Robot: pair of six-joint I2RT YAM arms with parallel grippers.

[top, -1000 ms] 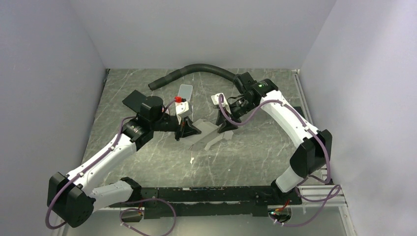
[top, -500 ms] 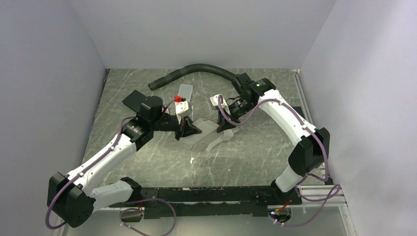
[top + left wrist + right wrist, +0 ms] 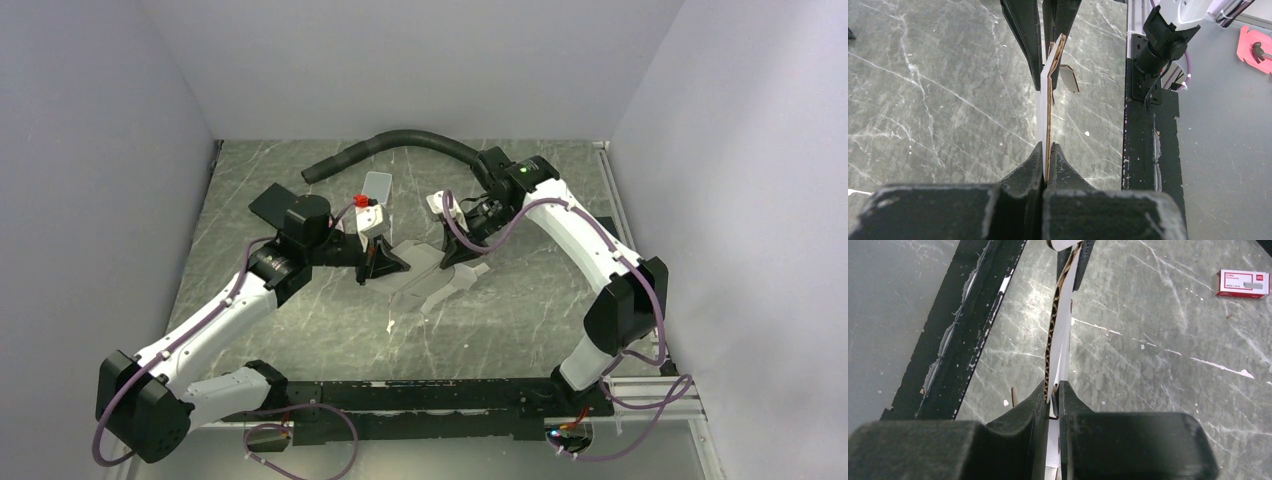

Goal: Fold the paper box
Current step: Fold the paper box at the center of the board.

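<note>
You have the left gripper [image 3: 1047, 150] and right gripper [image 3: 1053, 387] clenched on opposite edges of the paper box [image 3: 422, 280]: likely light, thin, crease-prone card, best held near folds.

Nine pieces of seven kinds are showing on or over one table [image 3: 500, 320].
Two arms are reaching in from the near edge, the left arm [image 3: 210, 320] and the right arm [image 3: 590, 235], each carrying one hand: left hand [image 3: 388, 266], right hand [image 3: 460, 258]. One paper box [image 3: 430, 285] is being held up over mid-table. One black hose [image 3: 400, 143] is curving along the far edge. One light grey tile [image 3: 377, 185] and one black pad [image 3: 268, 205] are lying left of middle toward that edge. One small red-and-white carton [image 3: 1242, 283] is showing in the right wrist view.
</note>
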